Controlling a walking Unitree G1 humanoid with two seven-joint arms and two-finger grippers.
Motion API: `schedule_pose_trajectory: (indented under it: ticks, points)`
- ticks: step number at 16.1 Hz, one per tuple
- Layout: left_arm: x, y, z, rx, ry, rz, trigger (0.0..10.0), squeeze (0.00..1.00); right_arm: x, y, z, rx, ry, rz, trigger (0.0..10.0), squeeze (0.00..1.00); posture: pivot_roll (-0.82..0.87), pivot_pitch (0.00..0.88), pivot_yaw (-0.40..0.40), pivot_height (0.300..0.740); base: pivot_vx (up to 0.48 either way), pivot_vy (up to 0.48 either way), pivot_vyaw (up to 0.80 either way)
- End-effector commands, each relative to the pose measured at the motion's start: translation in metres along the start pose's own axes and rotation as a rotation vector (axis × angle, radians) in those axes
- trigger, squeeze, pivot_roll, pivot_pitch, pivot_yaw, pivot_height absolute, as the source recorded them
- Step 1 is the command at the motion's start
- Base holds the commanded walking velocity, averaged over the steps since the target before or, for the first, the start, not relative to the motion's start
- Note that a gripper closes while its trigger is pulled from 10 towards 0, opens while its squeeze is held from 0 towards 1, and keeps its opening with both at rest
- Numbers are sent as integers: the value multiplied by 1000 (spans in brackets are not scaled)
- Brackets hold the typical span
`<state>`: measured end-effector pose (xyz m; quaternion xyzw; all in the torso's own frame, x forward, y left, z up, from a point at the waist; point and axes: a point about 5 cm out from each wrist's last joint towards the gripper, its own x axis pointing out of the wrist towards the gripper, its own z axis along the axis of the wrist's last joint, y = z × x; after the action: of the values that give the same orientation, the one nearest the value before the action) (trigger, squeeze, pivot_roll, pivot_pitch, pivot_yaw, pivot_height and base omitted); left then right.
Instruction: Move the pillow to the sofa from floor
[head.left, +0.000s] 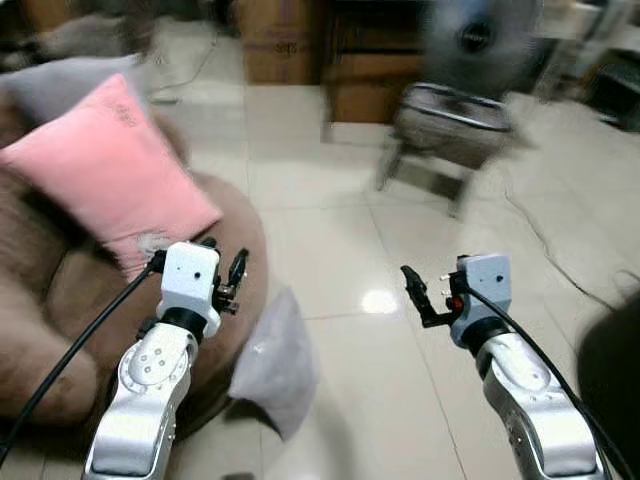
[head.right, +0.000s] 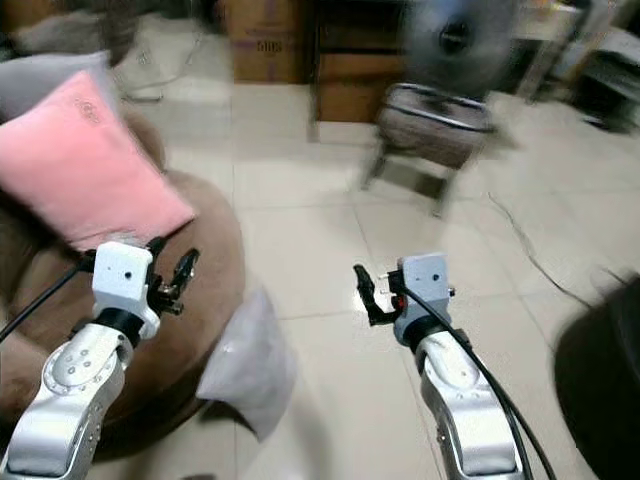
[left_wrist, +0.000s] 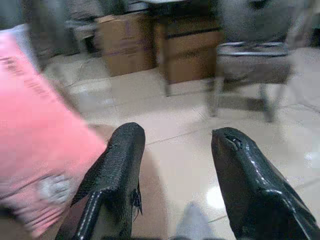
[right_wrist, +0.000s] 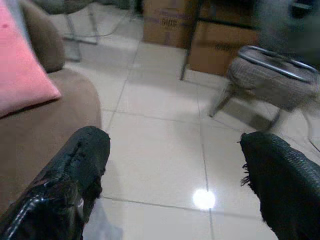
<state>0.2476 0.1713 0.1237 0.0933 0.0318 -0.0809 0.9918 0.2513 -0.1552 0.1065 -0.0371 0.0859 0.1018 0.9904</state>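
Note:
A pale grey pillow (head.left: 275, 360) lies on the tiled floor, leaning against the front of the brown sofa (head.left: 70, 290). On the sofa, a pink pillow (head.left: 110, 170) rests against the back, with a grey cushion (head.left: 60, 85) behind it. My left gripper (head.left: 228, 272) is open and empty, held over the sofa's front edge just above the floor pillow. The right gripper (head.left: 420, 295) is open and empty too, held over bare tiles to the right of that pillow. The left wrist view shows the pink pillow (left_wrist: 35, 140) beside the open fingers (left_wrist: 115, 175).
A metal-framed chair (head.left: 450, 120) and a fan (head.left: 475, 40) stand ahead on the right. Cardboard boxes (head.left: 280, 45) sit against the far wall. A cable (head.left: 560, 260) runs across the floor at right, next to a dark object (head.left: 610, 370).

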Motion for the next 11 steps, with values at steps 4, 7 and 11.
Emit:
schedule_pose_trajectory:
  ticks: [4, 7, 11]
  points:
    - [-2, -3, -2, 11, 9, -18, 10000, 0, -2, -5, -1, 14, -5, -28, 10000, 0, 55, 0, -62, 740, 142, 0, 0]
    - [-1, -3, -2, 12, 8, -27, 10000, 0, -2, -5, -2, 18, -5, -33, 10000, 0, 50, 0, -55, 740, 0, 0, 0]
    - [1, -3, -2, 14, 7, -29, 10000, 0, -3, -6, -3, 17, -1, -38, 10000, 0, 45, 0, -50, 740, 0, 0, 0]
